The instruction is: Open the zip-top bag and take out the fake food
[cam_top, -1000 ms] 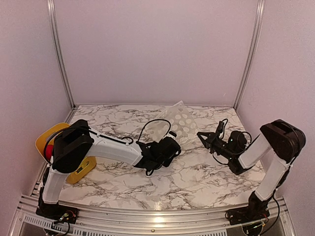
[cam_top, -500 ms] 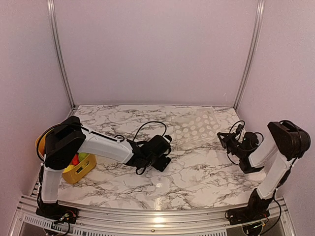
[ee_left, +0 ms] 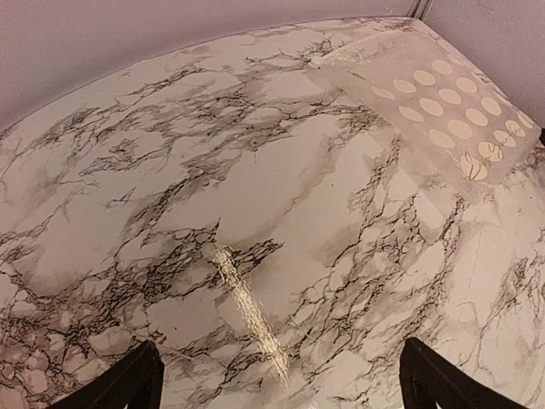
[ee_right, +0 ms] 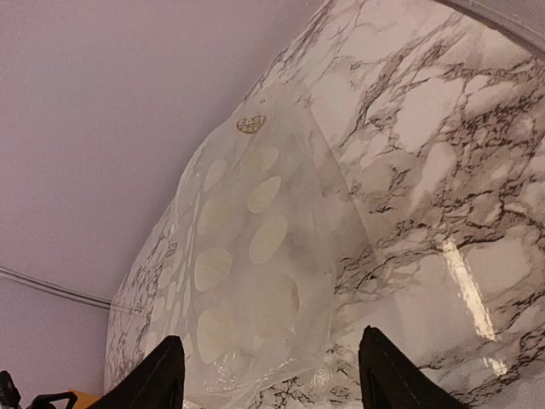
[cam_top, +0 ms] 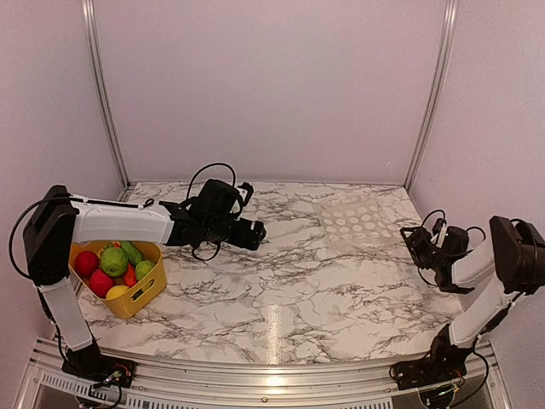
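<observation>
Your left arm reaches out over the back-left part of the marble table (cam_top: 281, 298). The left gripper (cam_top: 255, 233) hangs above bare tabletop with nothing in it. In the left wrist view its two black fingertips (ee_left: 128, 383) stand far apart at the bottom corners, jaws spread wide, with only veined marble between them.

The zip-top bag (cam_top: 356, 223) lies flat on the table toward the back-right corner, its rows of pale dots facing up. From the left wrist camera it shows at the upper right (ee_left: 434, 98), well apart from that gripper.

Your right gripper (cam_top: 415, 243) sits low at the table's right side, just beside the bag's right edge and pointed at it. In the right wrist view the bag (ee_right: 247, 247) fills the middle of the frame, its clear plastic slightly rumpled, with a small round brown mark near its far end. The fingertips (ee_right: 162, 375) here are parted, jaws released. The bag's near edge shows in the gap between them, but you cannot tell whether it touches either finger.

The fake food (cam_top: 113, 260) rests in the yellow basket (cam_top: 145, 296) at the table's left edge, beside your left arm. Red, green and yellow pieces are piled together there, well apart from the bag.
</observation>
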`<state>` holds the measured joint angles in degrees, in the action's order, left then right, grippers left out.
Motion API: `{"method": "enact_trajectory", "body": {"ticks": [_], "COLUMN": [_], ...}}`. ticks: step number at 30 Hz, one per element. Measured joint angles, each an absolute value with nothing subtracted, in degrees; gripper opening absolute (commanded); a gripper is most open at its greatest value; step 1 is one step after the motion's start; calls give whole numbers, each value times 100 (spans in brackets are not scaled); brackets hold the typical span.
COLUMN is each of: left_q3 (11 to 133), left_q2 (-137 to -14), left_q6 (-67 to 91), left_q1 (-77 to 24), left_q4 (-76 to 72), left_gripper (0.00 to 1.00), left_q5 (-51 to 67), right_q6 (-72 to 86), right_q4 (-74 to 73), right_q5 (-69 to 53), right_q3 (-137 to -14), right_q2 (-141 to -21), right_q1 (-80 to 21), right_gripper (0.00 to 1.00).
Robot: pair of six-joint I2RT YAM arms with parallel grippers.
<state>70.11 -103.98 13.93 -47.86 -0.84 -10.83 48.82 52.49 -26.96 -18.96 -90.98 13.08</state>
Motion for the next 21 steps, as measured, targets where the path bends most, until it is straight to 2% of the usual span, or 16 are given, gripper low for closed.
{"method": "enact_trajectory", "body": {"ticks": [3, 7, 14, 21], "left_q3": [6805, 6576, 6311, 6095], "left_q2": [-10079, -9537, -8562, -7745], "left_q6": [1588, 1892, 2233, 2171], "left_q1": [-4469, -3710, -2191, -1288], "left_q4": [-89, -71, 150, 746], "left_gripper": [99, 99, 99, 99], "left_q5": [-696, -176, 436, 336], "right_q6": [4294, 3697, 2589, 1811], "right_q4": [4191, 3277, 2246, 1629], "right_q5": [-2714, -2665, -3103, -3350], "right_q3": [-2294, -2832, -4003, -4825], "right_q2": [-8565, -8066, -7540, -7544], "right_q1": [1457, 1529, 1404, 226], "right_gripper": [89, 98, 99, 99]}}
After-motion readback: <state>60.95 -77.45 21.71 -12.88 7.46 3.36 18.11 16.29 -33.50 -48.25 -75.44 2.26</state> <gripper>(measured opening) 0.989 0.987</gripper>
